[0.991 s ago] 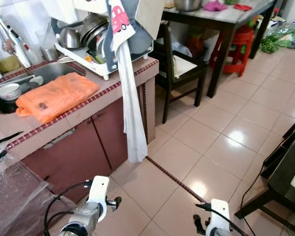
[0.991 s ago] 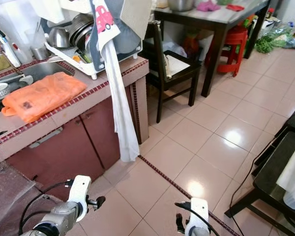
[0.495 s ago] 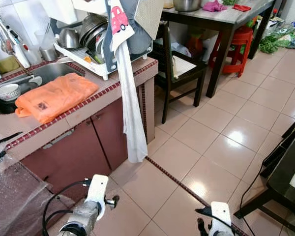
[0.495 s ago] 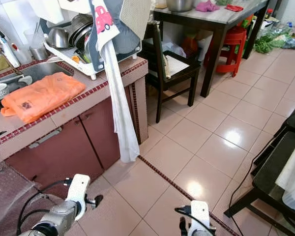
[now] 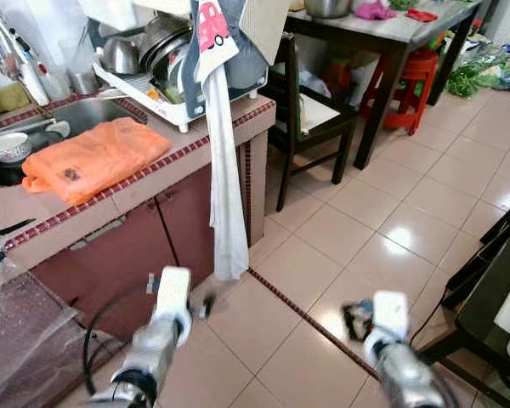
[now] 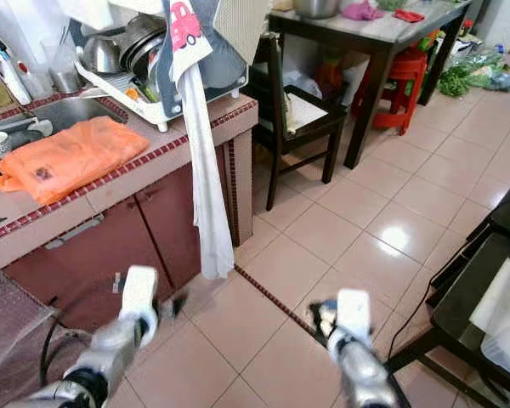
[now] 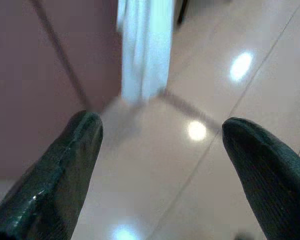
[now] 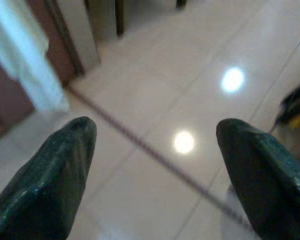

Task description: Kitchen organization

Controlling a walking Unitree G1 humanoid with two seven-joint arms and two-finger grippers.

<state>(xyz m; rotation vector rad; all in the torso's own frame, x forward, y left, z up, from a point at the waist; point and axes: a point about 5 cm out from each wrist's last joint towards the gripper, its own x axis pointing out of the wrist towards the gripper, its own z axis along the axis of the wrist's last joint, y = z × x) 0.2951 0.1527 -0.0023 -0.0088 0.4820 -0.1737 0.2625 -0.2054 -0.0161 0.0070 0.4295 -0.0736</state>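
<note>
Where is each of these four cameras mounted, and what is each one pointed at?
Left eye view: on the head, looking down at the counter, white towel, tiled floor; both silver arms show.
Right eye view: beside it, same scene.
Left wrist view: on the left arm, looking between the open left gripper at towel and floor.
Right wrist view: on the right arm, looking past the open right gripper at the floor.
Every view shares the towel.

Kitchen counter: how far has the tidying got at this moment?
Done: nothing visibly. In hand: nothing; left gripper and right gripper are open over the floor tiles. Left: the orange bag lies on the counter, a bowl is at the sink, a white towel hangs off the dish rack.
</note>
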